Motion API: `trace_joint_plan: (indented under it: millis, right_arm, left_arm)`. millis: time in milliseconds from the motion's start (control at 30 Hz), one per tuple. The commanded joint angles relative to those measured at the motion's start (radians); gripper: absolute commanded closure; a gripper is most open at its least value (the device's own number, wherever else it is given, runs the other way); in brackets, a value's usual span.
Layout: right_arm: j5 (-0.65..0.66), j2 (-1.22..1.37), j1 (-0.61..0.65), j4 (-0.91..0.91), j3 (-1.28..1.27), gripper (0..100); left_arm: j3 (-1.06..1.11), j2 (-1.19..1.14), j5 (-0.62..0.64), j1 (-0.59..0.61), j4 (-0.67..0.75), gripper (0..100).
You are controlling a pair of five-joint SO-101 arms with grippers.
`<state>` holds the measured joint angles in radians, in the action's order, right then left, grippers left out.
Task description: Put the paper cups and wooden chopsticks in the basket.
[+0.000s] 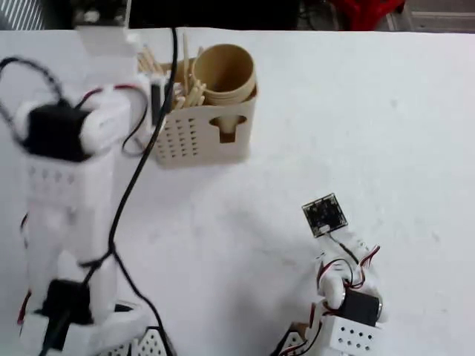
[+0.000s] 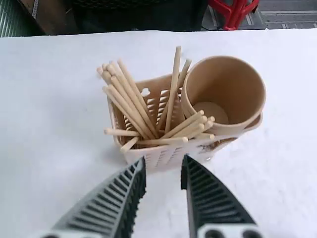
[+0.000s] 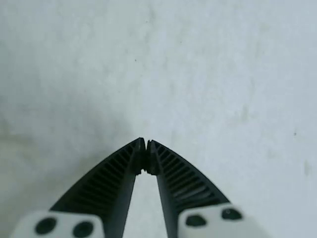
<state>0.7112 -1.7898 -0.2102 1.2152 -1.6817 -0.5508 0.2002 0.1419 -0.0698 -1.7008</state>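
Tan paper cups (image 2: 225, 94) and pale wooden chopsticks (image 2: 133, 106) crowd the perforated basket (image 2: 163, 156).

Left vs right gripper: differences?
The left arm's black ribbed gripper has its jaws apart; the right arm's black ribbed gripper has them closed tip to tip. The left faces the white perforated basket of wooden chopsticks and tan paper cups; the right faces bare white table. Both hold nothing.

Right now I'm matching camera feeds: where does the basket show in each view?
High view: basket upper centre-left, toward the table's far edge.
Left wrist view: basket just beyond the open left hand.
Right wrist view: shut right hand over the white table.
Shared landmark: the paper cup in the basket.
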Motion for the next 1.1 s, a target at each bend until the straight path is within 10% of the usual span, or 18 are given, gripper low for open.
trace_joint_plan:
  millis: [0,433,933,1067]
  right_arm:
    - [0.003,-0.007,-0.001,0.004,-0.009,98.1]
    - [0.003,-0.007,-0.001,0.004,-0.009,98.1]
    - [0.003,-0.007,-0.001,0.004,-0.009,98.1]
    - [0.003,-0.007,-0.001,0.004,-0.009,98.1]
  left_arm:
    - [-0.003,0.088,0.003,0.008,-0.066,94]
    - [0.698,0.392,-0.068,0.010,0.132,98]
    - [2.180,1.165,-0.068,0.223,1.498,98]
    - [2.251,1.293,-0.066,0.260,1.475,98]
